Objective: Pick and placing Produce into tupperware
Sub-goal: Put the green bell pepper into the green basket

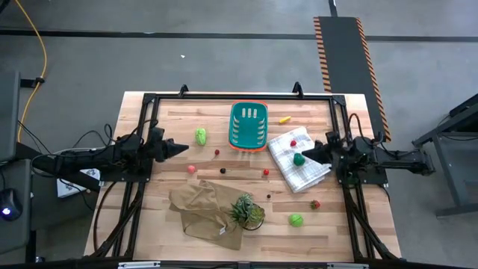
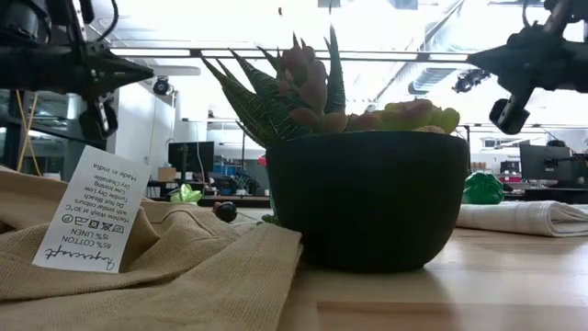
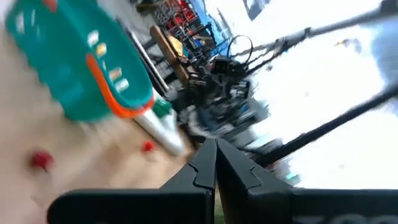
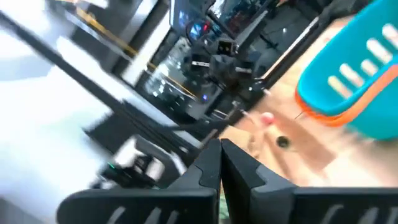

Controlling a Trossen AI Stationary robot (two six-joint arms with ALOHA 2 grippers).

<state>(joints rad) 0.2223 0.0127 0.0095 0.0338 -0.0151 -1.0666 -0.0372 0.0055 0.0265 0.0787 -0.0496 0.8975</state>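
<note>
My left tool (image 1: pixel 184 148) hangs above the bench (image 1: pixel 149 224) at its left side, fingers pressed together with nothing between them, its tip pointing toward the middle. My right tool (image 1: pixel 305 155) mirrors it from the right side, also closed tight and empty, its tip over the edge of the white checked cloth (image 1: pixel 299 172). The teal tupperware (image 1: pixel 249 125) stands at the far middle of the bench with nothing visible inside it. The produce lies scattered around it: a light green lump (image 1: pixel 201 136) just left of the tupperware and close ahead of my left tool, a yellow piece (image 1: pixel 284 119) to the tupperware's right, a dark green piece (image 1: pixel 299 158) and a small red ball (image 1: pixel 293 143) on the cloth by my right tool. In the open middle lie a pinkish-red piece (image 1: pixel 191 169), a dark red ball (image 1: pixel 217 152), a dark ball (image 1: pixel 222 170) and a red ball (image 1: pixel 266 172). Nearer the front edge, a red piece (image 1: pixel 315 204) and a light green ball (image 1: pixel 296 220) sit to the right of the potted plant (image 1: pixel 246 211), which rests beside a crumpled tan cloth (image 1: pixel 202 205).
</note>
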